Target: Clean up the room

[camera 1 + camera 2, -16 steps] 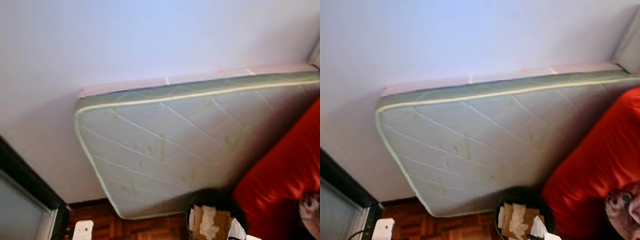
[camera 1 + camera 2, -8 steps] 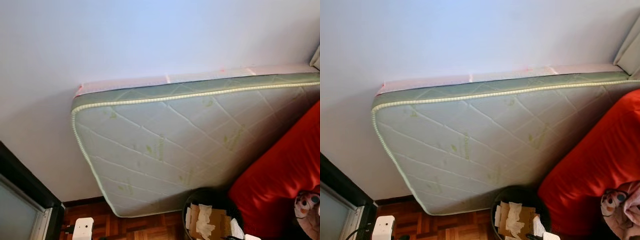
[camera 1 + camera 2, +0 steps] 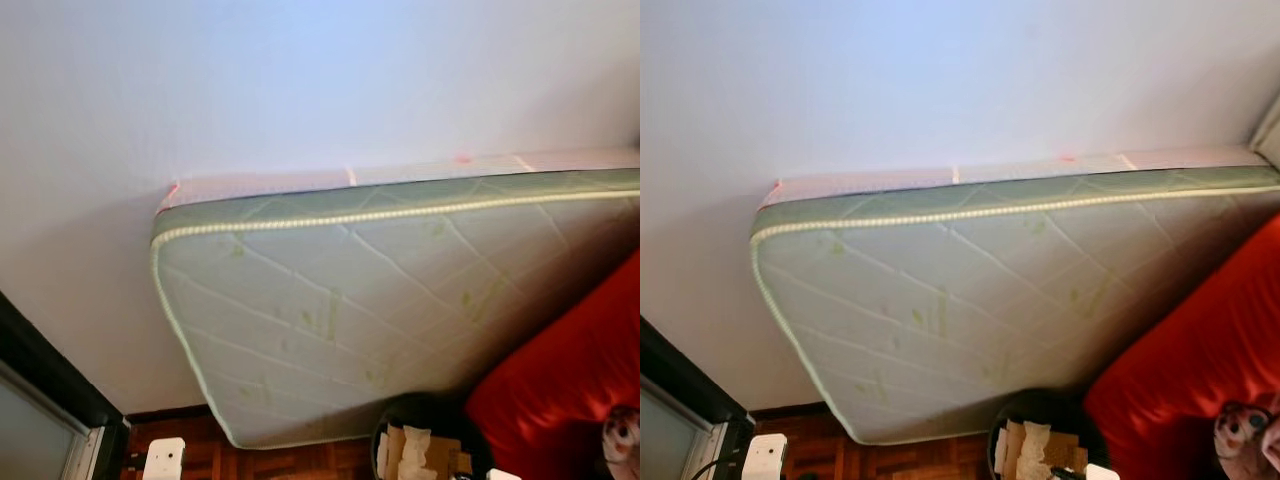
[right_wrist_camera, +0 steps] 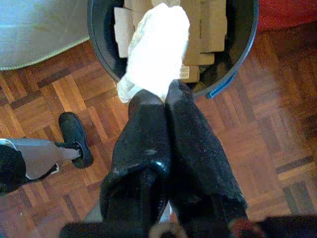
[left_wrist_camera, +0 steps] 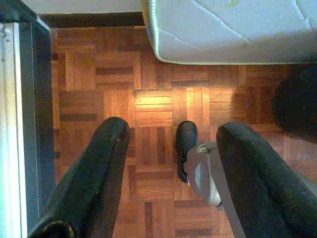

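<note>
In the right wrist view my right gripper (image 4: 165,101) is shut on a crumpled white tissue (image 4: 156,47). It holds the tissue above the near rim of a black bin (image 4: 99,37) that has cardboard pieces (image 4: 210,25) and paper inside. The same black bin (image 3: 425,410) sits at the bottom of the eye views, between the mattress and a red cushion. In the left wrist view my left gripper (image 5: 171,144) is open over the parquet floor (image 5: 148,99), with nothing between its fingers.
A pale green mattress (image 3: 400,290) leans against the white wall (image 3: 300,80). A red cushion (image 3: 570,370) lies at the right with a plush toy (image 3: 1245,432) on it. A dark door frame (image 3: 50,370) stands at the left. My own foot (image 5: 186,144) rests on the floor.
The camera has tilted slightly, so the mattress and bin sit a little lower and further right in the picture. Nothing in the room but the white tissue has moved.
</note>
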Motion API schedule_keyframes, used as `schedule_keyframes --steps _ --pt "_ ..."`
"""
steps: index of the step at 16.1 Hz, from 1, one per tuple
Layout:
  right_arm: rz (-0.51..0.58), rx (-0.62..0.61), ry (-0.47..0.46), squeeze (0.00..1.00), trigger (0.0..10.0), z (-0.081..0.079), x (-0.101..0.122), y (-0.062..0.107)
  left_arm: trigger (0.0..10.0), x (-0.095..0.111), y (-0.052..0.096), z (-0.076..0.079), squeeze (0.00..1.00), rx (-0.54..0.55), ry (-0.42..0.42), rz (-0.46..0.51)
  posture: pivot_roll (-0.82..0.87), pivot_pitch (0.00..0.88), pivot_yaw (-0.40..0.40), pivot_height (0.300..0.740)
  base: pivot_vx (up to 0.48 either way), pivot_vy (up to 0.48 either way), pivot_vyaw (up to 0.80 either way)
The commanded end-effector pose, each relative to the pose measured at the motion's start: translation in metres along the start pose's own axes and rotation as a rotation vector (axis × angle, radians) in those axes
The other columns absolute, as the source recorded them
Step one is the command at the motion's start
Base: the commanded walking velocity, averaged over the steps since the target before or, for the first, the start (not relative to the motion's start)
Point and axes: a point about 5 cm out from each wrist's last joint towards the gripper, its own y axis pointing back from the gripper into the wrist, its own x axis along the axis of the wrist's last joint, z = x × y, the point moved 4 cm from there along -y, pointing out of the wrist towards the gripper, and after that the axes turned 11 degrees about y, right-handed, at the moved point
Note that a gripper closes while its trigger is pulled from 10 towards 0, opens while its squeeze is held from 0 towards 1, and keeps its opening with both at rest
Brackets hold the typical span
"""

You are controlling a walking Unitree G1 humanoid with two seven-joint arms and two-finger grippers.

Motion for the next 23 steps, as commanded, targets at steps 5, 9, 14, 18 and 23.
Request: schedule_keyframes --steps 5,9,14,18,23 --pt "-0.001 -0.015 -0.004 0.00 10.0 0.003 -0.001 0.001 10.0 -0.003 0.000 0.001 0.00 -0.002 -0.023 -0.013 0.05 0.000 -0.021 0.740 0.119 0.000 0.00" --pt "0.002 -0.016 -0.004 0.00 10.0 0.003 -0.001 0.001 10.0 -0.002 0.000 0.001 0.00 -0.007 -0.008 -0.004 0.05 0.000 -0.021 0.740 0.000 0.000 0.00" --pt "0.025 -0.008 -0.011 0.00 10.0 0.002 0.002 0.001 10.0 -0.001 0.000 0.001 0.00 -0.004 -0.009 0.006 0.05 0.000 -0.021 0.740 0.000 0.000 0.00" --pt "0.132 0.037 -0.002 0.00 10.0 -0.001 0.017 0.001 10.0 0.012 0.002 0.003 0.00 -0.008 0.136 0.138 0.04 0.000 -0.032 0.740 0.000 0.000 0.00" --pt "0.475 0.079 0.007 0.00 10.0 -0.048 0.152 -0.006 10.0 0.130 0.002 0.038 0.00 -0.116 0.126 0.488 0.05 0.000 -0.040 0.740 0.000 0.000 0.00"
